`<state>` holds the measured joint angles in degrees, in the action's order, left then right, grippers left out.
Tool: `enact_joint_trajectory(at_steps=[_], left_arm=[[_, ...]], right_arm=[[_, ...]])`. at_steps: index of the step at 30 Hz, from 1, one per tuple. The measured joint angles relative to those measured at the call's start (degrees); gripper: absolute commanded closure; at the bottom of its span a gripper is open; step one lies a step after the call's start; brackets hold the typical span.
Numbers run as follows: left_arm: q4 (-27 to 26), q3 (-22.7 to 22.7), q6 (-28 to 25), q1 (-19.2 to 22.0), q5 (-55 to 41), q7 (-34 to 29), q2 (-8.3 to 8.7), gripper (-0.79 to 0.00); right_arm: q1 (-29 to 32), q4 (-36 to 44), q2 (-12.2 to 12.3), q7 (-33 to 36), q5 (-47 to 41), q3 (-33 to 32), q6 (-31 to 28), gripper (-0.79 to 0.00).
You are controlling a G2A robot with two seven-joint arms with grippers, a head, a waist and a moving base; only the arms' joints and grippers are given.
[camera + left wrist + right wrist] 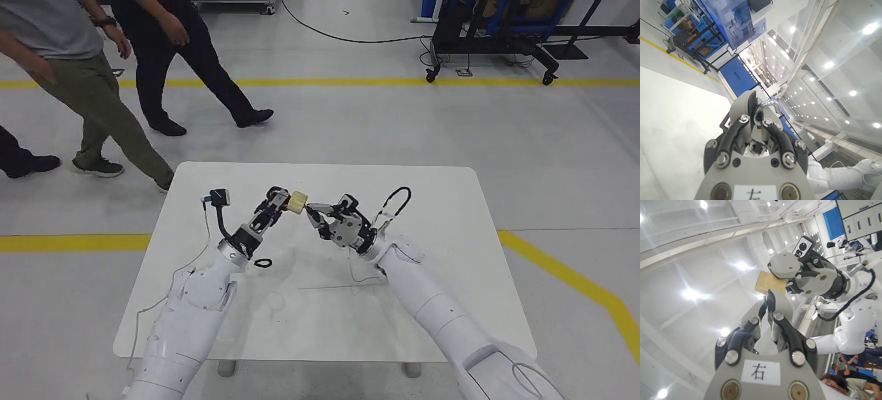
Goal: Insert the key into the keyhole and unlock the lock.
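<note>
Jaws of the left gripper (283, 204) clamp the lock (297, 202) at the centre of the top view, above the table (440, 300). The right gripper (766, 302) pinches the key (762, 311) right against the lock.

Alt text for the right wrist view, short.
The right gripper, shut on a dark key, holds it at the edge of a brass padlock. The left gripper clamps the padlock from the far side, with a bright ceiling behind.

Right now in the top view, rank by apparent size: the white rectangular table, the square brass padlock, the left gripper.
1. white rectangular table
2. left gripper
3. square brass padlock, clearly smallest, partly covered by the gripper
</note>
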<state>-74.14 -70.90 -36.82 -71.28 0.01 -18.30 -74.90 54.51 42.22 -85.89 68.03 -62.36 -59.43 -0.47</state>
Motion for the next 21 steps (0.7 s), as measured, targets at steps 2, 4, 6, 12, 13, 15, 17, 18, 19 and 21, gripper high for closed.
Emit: enact_joint_trajectory(at_steps=[2, 4, 6, 12, 13, 15, 17, 18, 19, 21], left_arm=[[0.2, -0.3, 1.0, 0.1, 0.0, 0.6, 0.01, 0.0], [0.2, -0.6, 2.2, 0.3, 0.6, 1.4, 0.04, 0.0], [0.3, -0.7, 3.2, 0.4, 1.6, 1.7, 0.07, 0.0], [1.5, 2.1, 9.7, 2.0, 11.4, -2.3, 0.26, 0.0], [1.6, 2.8, 10.3, 2.3, 13.6, -2.9, 0.27, 0.0], [1.9, 4.6, 11.5, 2.6, 18.0, -3.7, 0.19, 0.0], [2.3, 5.8, 12.5, 2.9, 21.0, -4.0, 0.11, 0.0], [2.7, 6.7, 13.3, 3.1, 22.5, -4.3, 0.02, 0.0], [3.0, 7.2, 14.0, 3.4, 23.4, -4.7, -0.05, 0.0], [3.7, 8.3, 15.4, 4.0, 25.4, -4.9, -0.19, -0.342]], right_arm=[[-0.2, 0.5, 0.5, -0.1, 1.5, -1.0, -2.2, -0.785], [-0.1, 1.4, 1.3, 0.4, 3.2, -2.9, -4.4, -0.785], [0.4, 2.4, 2.2, -0.5, 4.8, -5.0, -6.4, -0.785], [5.3, 12.6, 6.3, -7.6, 14.4, -14.8, -14.7, -0.785], [6.7, 15.1, 7.0, -8.9, 15.8, -16.8, -15.9, -0.785], [10.1, 21.4, 8.1, -11.7, 19.0, -21.0, -17.7, -0.785], [10.7, 23.8, 8.2, -11.9, 19.3, -21.7, -17.7, -0.785], [10.2, 22.9, 8.2, -11.7, 19.2, -21.3, -17.7, -0.785], [10.0, 22.0, 8.2, -11.7, 19.1, -21.2, -17.6, -0.785], [9.9, 21.3, 8.2, -11.6, 19.1, -21.1, -17.6, -0.785]])
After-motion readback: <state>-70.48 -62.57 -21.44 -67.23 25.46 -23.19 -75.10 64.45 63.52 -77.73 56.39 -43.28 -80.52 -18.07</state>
